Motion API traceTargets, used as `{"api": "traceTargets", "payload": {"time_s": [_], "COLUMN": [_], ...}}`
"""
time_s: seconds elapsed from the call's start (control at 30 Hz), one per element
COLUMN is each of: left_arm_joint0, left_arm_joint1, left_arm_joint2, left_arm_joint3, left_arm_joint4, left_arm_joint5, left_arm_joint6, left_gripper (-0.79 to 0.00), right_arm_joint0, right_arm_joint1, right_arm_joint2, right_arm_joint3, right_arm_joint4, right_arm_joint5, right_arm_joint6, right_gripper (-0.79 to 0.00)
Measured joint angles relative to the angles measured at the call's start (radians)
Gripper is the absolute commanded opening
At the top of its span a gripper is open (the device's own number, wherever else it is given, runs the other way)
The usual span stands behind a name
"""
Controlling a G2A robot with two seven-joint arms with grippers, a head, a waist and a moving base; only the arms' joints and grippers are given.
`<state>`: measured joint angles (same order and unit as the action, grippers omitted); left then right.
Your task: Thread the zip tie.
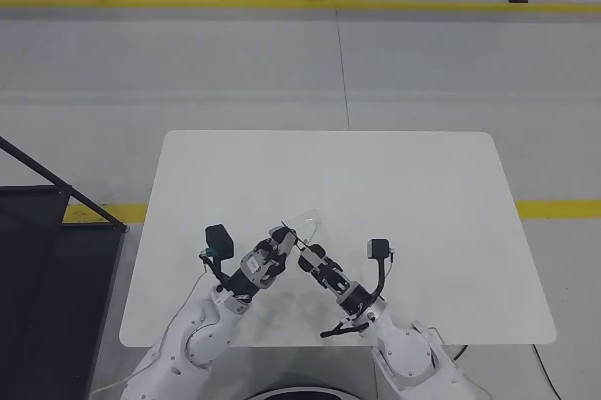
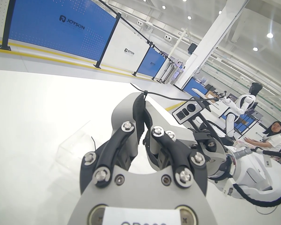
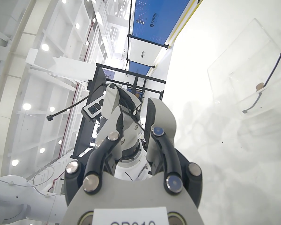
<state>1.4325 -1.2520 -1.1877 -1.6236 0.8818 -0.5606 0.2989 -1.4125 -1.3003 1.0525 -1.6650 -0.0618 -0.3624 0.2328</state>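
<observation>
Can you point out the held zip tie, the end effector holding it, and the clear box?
zip tie (image 2: pixel 168 98): left wrist view, on its thin black strap.
left end effector (image 2: pixel 143 100): left wrist view, midway between its fingertips.
clear box (image 3: pixel 243 52): right wrist view, on its see-through wall.

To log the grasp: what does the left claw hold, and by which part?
The black zip tie, pinched in the left claw by its strap; the head end is free.
</observation>
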Motion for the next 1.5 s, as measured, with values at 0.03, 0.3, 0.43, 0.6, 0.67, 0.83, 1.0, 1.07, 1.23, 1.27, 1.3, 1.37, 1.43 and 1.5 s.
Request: {"api": "traceTargets", "payload": {"time_s": [0.03,0.3,0.43,0.6,0.67,0.83,1.0,1.07,1.23,1.27,1.3,1.37,1.43,1.5], "left_arm_joint0": [0.000,0.003,0.004,0.006,0.006,0.008,0.009,0.009,0.010,0.010,0.010,0.010,0.010,0.010], "left_arm_joint1": [0.000,-0.002,-0.002,-0.002,-0.003,-0.003,-0.003,-0.004,-0.004,-0.004,-0.004,-0.005,-0.005,-0.006], "left_arm_joint2": [0.000,0.000,-0.002,-0.006,-0.006,-0.009,-0.010,-0.011,-0.012,-0.012,-0.012,-0.012,-0.012,-0.012], "left_arm_joint3": [0.000,0.000,0.000,0.001,0.001,0.001,0.002,0.001,0.001,0.001,0.002,0.002,0.002,0.002], "left_arm_joint4": [0.001,0.004,0.005,0.002,0.001,0.000,-0.001,0.000,0.000,0.000,0.000,-0.001,-0.001,-0.001], "left_arm_joint5": [0.000,0.000,-0.002,-0.006,-0.007,-0.006,-0.013,-0.013,-0.014,-0.014,-0.014,-0.013,-0.013,-0.013], "left_arm_joint6": [0.000,0.002,0.003,0.006,0.006,0.003,0.000,0.000,-0.001,-0.001,-0.001,0.000,0.000,0.000], "left_gripper": [-0.785,-0.785,-0.785,-0.785,-0.785,-0.785,-0.785,-0.785,-0.785,-0.785,-0.785,-0.785,-0.785,-0.785], "right_arm_joint0": [0.000,-0.007,-0.009,-0.011,-0.011,-0.012,-0.010,-0.010,-0.010,-0.010,-0.010,-0.009,-0.008,-0.008], "right_arm_joint1": [0.000,0.000,-0.001,-0.002,-0.002,-0.003,-0.004,-0.005,-0.005,-0.005,-0.006,-0.006,-0.006,-0.006], "right_arm_joint2": [0.000,0.004,0.005,0.003,0.002,0.001,-0.001,-0.001,-0.001,-0.001,-0.001,0.000,0.000,0.001], "right_arm_joint3": [0.000,-0.003,-0.004,-0.010,-0.011,-0.014,-0.014,-0.013,-0.013,-0.013,-0.012,-0.012,-0.012,-0.012], "right_arm_joint4": [0.000,-0.003,-0.004,-0.011,-0.012,-0.017,-0.018,-0.017,-0.017,-0.017,-0.018,-0.018,-0.017,-0.020], "right_arm_joint5": [0.000,-0.007,-0.007,-0.003,-0.003,0.003,0.006,0.006,0.006,0.006,0.006,0.009,0.011,0.010], "right_arm_joint6": [0.000,0.002,0.003,0.000,-0.001,-0.002,0.001,0.003,0.004,0.004,0.004,0.007,0.009,0.009], "right_gripper": [-0.717,-0.785,-0.785,-0.785,-0.785,-0.665,-0.656,-0.650,-0.665,-0.659,-0.659,-0.671,-0.742,-0.785]}}
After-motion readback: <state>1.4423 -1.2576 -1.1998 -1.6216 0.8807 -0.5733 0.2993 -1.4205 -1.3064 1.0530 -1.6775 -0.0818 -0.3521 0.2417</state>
